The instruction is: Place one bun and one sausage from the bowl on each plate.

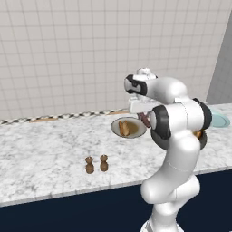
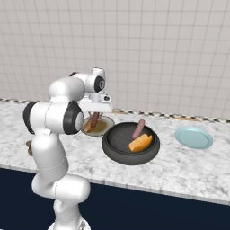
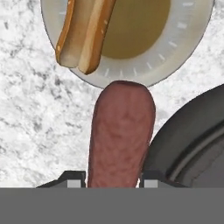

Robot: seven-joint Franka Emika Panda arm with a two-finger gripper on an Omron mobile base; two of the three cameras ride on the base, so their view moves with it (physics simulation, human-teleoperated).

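Sausage (image 3: 120, 135) clamped between the gripper (image 3: 113, 177) fingertips, held roughly level over the near rim of the beige plate (image 3: 183, 43), which already carries a bun (image 3: 83, 33). Arm folded, elbow bent, hand pointing down between that plate and the dark bowl (image 2: 130, 143). Bowl holds another sausage (image 2: 138, 128) and bun (image 2: 140, 143). Teal plate (image 2: 193, 137) sits well apart on the marble counter (image 2: 188, 170).
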